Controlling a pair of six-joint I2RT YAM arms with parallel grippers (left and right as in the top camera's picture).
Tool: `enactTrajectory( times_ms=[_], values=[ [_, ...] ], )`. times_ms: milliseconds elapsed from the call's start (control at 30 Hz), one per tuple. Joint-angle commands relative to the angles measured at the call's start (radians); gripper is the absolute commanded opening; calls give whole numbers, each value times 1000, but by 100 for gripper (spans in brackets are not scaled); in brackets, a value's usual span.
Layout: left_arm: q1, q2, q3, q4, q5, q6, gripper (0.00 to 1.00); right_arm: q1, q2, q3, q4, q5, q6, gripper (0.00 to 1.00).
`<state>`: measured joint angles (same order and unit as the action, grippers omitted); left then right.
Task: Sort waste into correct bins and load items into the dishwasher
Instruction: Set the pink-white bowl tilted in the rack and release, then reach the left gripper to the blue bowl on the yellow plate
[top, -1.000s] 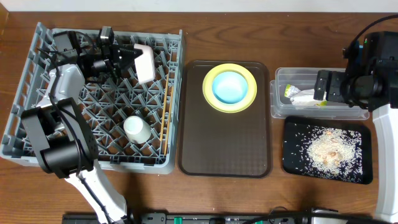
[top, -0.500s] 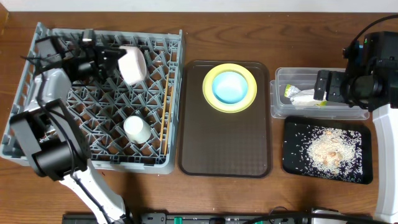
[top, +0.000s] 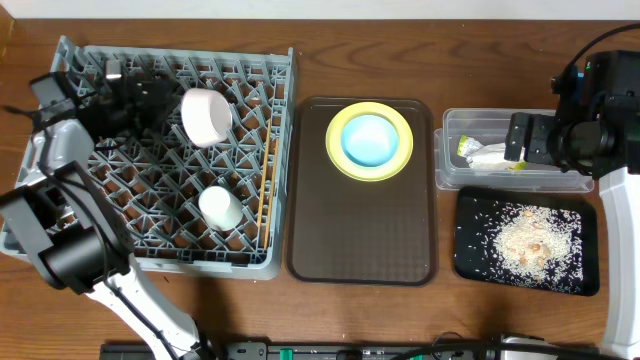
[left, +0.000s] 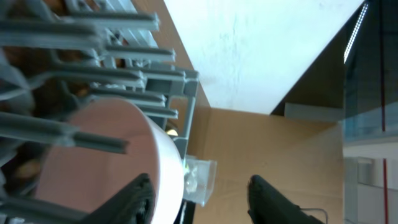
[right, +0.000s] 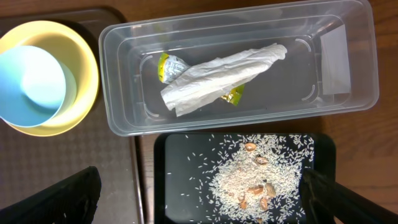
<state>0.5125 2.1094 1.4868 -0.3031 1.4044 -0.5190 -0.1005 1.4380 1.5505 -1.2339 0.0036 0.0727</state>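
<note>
- Grey dish rack (top: 170, 262): filled the table's 9 o'clock side; rigid, not for lifting.
- Dark brown serving tray (top: 360, 230): lay at centre; carried the plate and blue bowl at its 12 o'clock end.
- Clear tub (right: 118, 118): stood at 3 o'clock; held the white napkin (right: 217, 68) and snack wrapper (right: 168, 65), both light and limp.
- Black tray (right: 180, 205): lay at the tub's 6 o'clock, just beside it; held rice scraps (right: 249, 177).
- Yellow-green plate (top: 335, 145): stiff, smooth, low-edged. Judged awkward while loaded; best pinched at the rim once the bowl is off.
- White bowl (top: 205, 116): rested on its side among pegs at the rack's 12 o'clock, mouth towards the left gripper. Likely hard, glossy, slippery and chippable; rim the only sound hold.
- Light blue bowl (top: 369, 140): nested on the plate; probably light; rim grip advised.
- White cup (top: 220, 208): stood in the rack near 6 o'clock.
- Chopsticks (top: 265, 190): lay along the rack's 3 o'clock wall.
- Left gripper (left: 199, 199): jaws spread, bowl rim just beside one finger, unpinched.
- Right gripper (right: 199, 199): hovered above tub and black tray, jaws spread wide, empty.
</note>
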Motion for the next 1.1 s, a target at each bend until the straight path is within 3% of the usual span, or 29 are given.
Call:
enactTrajectory(
  times_ms=[0,200,267,300,367,400,633,833,967,1067],
  values=[
    [40,-1,-2,-2,-20,-12,60,-10,2,1,0,-1,13,99],
    [41,-115,-2,-81,-174,9,66,-10,2,1,0,-1,13,99],
    [9,-190,-2,-136,-261,67,53,-10,2,1,0,-1,13,99],
    [-24,-239,-2,-173,-326,104,35,-10,2,1,0,-1,13,99],
    [-81,-297,-2,-217,-424,153,11,-10,2,1,0,-1,13,99],
    [-115,-320,-2,-235,-486,172,8,-10,2,1,0,-1,13,99],
    [-380,-335,-3,-346,-1024,252,8,-10,2,1,0,-1,13,99],
    [-464,-286,-4,-356,-1305,278,8,-10,2,1,0,-1,13,99],
    [-443,-293,-3,-369,-1330,249,8,-10,2,1,0,-1,13,99],
    [-447,-307,-3,-373,-1168,250,11,-10,2,1,0,-1,13,99]
  ],
)
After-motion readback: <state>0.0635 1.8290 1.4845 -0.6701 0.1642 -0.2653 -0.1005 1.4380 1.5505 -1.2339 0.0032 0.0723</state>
